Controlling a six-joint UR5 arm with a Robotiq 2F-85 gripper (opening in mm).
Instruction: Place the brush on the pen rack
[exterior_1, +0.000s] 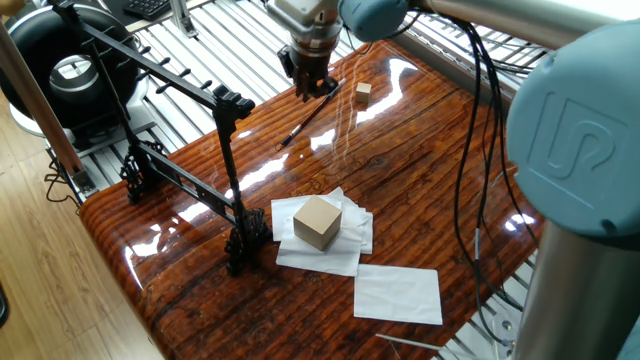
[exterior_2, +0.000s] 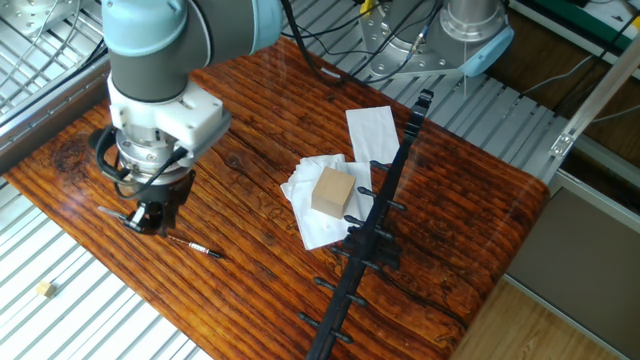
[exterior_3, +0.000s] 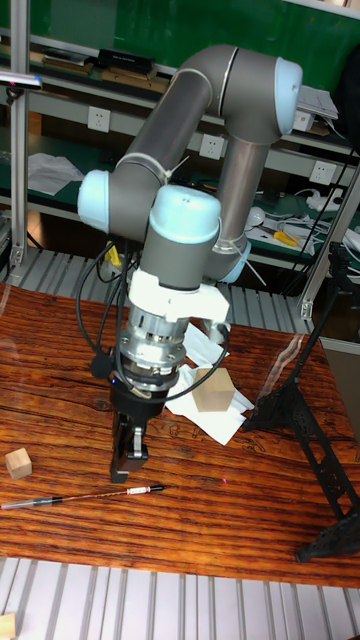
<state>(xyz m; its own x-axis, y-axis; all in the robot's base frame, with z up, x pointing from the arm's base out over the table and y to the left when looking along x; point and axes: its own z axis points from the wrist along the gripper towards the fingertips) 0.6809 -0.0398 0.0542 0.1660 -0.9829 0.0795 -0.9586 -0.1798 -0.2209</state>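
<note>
A robot arm reaches down over a glossy, dark red wooden counter (exterior_2: 450, 190). Its end effector (exterior_2: 152, 216) points straight down and hangs low over the brush (exterior_2: 160, 232), a thin dark stick lying flat on the wood near one edge of the counter. In the tall fixed view the end effector (exterior_3: 128, 462) sits just behind the brush (exterior_3: 85, 496), with its fingers (exterior_3: 137, 455) close to the surface; whether they are spread or pressed together cannot be told, and nothing is seen held between them. In one fixed view the brush (exterior_1: 312, 111) runs diagonally out from beneath the end effector (exterior_1: 312, 86). The pen rack (exterior_1: 175, 140), a black metal frame with a long slanted bar and short pegs, stands well apart from the brush on the far side of the counter. Between them a tan cardboard cube (exterior_2: 333, 192) rests on white paper sheets (exterior_2: 372, 128). A small wooden cube (exterior_1: 362, 92) lies near the brush.
</note>
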